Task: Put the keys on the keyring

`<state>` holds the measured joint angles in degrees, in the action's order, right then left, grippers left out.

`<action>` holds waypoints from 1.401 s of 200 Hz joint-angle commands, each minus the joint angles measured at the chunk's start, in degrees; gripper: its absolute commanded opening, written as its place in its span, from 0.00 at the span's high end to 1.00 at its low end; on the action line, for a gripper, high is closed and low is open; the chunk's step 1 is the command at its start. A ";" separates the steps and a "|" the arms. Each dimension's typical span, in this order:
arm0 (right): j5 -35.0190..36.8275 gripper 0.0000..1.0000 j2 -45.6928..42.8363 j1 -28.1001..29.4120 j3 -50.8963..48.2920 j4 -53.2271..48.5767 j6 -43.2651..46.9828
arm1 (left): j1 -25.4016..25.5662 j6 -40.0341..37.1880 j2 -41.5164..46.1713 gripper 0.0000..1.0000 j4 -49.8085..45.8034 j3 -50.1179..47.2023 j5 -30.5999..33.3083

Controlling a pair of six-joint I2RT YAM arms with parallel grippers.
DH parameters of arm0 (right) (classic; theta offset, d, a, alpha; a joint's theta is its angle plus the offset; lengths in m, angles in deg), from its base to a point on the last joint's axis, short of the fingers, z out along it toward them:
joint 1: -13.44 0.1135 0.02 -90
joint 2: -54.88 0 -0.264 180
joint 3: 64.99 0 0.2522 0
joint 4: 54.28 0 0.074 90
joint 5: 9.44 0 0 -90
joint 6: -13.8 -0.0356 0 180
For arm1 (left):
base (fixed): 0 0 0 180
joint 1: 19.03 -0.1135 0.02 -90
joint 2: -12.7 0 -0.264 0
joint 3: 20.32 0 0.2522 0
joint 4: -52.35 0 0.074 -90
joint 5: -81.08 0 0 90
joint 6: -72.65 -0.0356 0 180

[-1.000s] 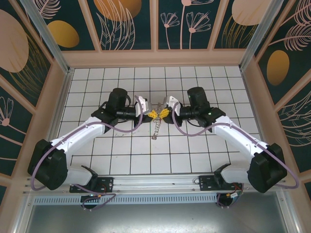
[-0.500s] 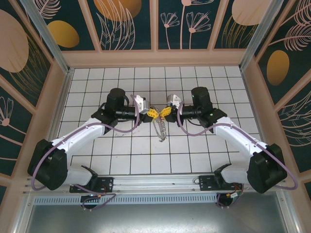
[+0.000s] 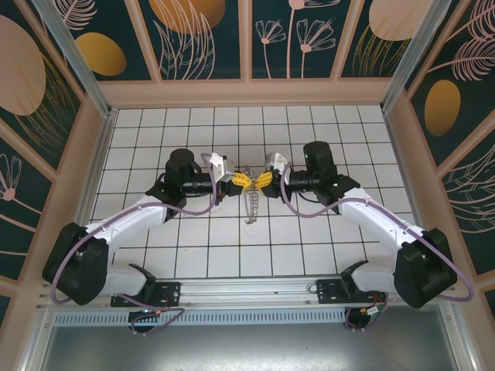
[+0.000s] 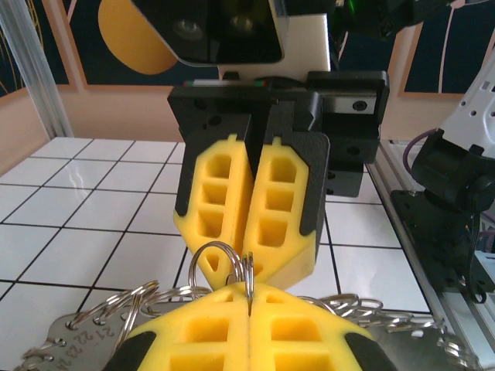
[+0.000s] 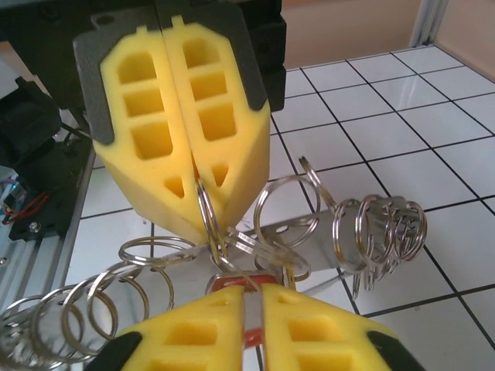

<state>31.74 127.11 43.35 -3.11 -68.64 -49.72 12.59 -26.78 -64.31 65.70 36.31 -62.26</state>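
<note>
The left pincer (image 3: 238, 179) is clenched, its yellow fingertips pinched on a small ring (image 5: 207, 220) at the edge of the keyring (image 3: 250, 205). The right pincer (image 3: 261, 179) faces it tip to tip, almost touching, over the middle of the white tiled bench (image 3: 309, 239). Its fingers are closed to a thin slit with the red-tagged key (image 5: 232, 283) between them, just under the ring that the left pincer grips. The keyring hangs from the meeting point of the two pincers and trails toward the near side of the bench. Whether its lower end touches the tiles cannot be told. In the right wrist view its grey band runs sideways behind the fingertips, with wire rings fanned along it.
</note>
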 commanded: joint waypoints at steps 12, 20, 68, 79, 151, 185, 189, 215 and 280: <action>3.89 0.81 -4.69 0.50 -0.25 1.17 1.23 | 0.07 -2.86 1.99 1.00 -0.08 1.22 0.14; 4.32 0.79 -5.43 0.50 0.08 0.18 2.31 | 0.10 -4.29 1.99 1.00 -2.03 1.62 0.55; 3.03 0.78 -7.15 0.79 1.20 -3.16 4.87 | 0.07 -7.66 1.98 1.00 -5.89 2.70 1.56; 2.17 0.81 -6.60 1.11 1.66 -3.22 4.80 | 0.06 -7.49 1.94 1.00 -5.76 2.74 1.38; 1.76 0.84 -2.10 3.03 3.34 -3.15 4.12 | 0.06 -7.07 2.22 1.00 -5.57 2.82 1.31; 2.82 0.83 -1.28 3.01 3.24 -3.10 4.21 | 0.07 -6.94 2.29 1.00 -5.34 2.93 1.31; 2.85 0.83 -1.23 2.98 3.21 -3.13 4.27 | 0.10 -6.92 2.27 1.00 -5.29 2.92 1.23; 1.77 0.86 -0.69 3.00 3.30 -2.19 3.40 | 0.07 -6.71 2.13 1.00 -5.06 2.98 1.21; -1.83 0.87 0.19 3.35 2.87 2.82 0.24 | 0.10 -6.66 1.76 1.00 -4.87 3.26 1.04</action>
<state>33.55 126.35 45.91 -1.34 -69.10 -48.28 12.59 -32.75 -63.66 58.95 37.27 -60.56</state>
